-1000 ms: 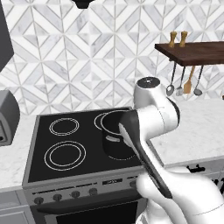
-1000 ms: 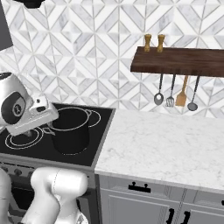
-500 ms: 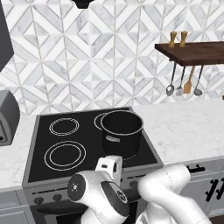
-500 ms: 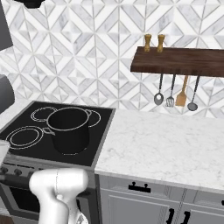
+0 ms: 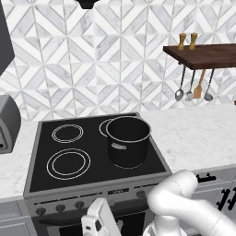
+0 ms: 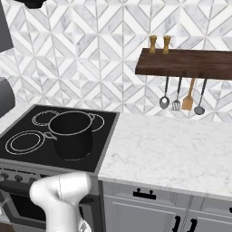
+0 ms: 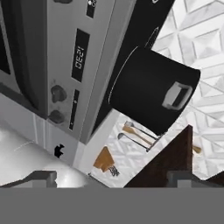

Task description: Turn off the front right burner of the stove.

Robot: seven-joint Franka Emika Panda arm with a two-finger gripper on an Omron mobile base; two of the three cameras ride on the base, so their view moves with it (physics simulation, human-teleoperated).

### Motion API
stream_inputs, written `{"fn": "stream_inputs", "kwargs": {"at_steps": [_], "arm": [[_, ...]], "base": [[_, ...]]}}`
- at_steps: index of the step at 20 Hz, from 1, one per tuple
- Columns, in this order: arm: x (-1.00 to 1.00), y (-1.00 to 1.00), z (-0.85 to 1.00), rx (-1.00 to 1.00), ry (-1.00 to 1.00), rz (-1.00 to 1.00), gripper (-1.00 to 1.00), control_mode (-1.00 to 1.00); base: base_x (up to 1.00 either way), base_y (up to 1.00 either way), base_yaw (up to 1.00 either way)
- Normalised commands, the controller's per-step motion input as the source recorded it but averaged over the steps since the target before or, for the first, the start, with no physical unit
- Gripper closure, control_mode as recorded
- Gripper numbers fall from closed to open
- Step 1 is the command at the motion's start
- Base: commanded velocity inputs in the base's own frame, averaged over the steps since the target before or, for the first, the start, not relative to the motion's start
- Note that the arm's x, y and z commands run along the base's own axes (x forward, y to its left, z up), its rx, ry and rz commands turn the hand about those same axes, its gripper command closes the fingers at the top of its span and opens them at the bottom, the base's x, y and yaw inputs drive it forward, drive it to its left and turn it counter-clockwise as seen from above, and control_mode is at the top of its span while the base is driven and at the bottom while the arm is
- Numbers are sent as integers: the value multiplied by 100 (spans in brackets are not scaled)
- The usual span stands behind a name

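Observation:
The stove (image 5: 94, 161) has a black glass cooktop with white ring marks and a grey steel front. A black pot (image 5: 128, 140) stands on its right half and hides the front right ring. Small dark knobs (image 5: 60, 208) run along the front panel. My white hand (image 5: 96, 224) hangs low, just before that panel, below the left knobs. In the rolled hand view, two knobs (image 7: 57, 104) sit close ahead beside the clock display (image 7: 81, 54), with the pot (image 7: 153, 89) beyond them. My gripper (image 7: 112, 180) is open, its fingertips (image 7: 41, 177) wide apart with nothing between them.
A grey toaster oven (image 5: 8, 122) sits on the counter left of the stove. A white marble counter (image 6: 172, 149) stretches to the right, with grey drawers (image 6: 145, 199) beneath. A wooden shelf (image 6: 186, 63) with hanging utensils is on the wall.
My arm swung down from over the cooktop to low in front of the stove's front panel. The pot, which had been partly covered by the arm, now shows whole.

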Motion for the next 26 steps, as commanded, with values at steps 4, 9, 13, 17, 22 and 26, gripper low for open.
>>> {"fn": "stream_inputs", "kwargs": {"at_steps": [4, 9, 13, 17, 22, 26], "arm": [[44, 18, -32, -5, -25, 0, -100, -100], [40, 38, -31, 3, -16, 0, -100, -100], [42, 51, -28, 4, -3, 3, -100, -100], [12, 28, -41, 11, 0, 14, -100, -100], [3, 0, -52, 31, -8, 13, -100, -100], [19, 0, -15, 27, -3, 8, -100, -100]], "base": [[0, 0, 0], [0, 0, 0], [0, 0, 0], [0, 0, 0], [0, 0, 0], [0, 0, 0]]}}
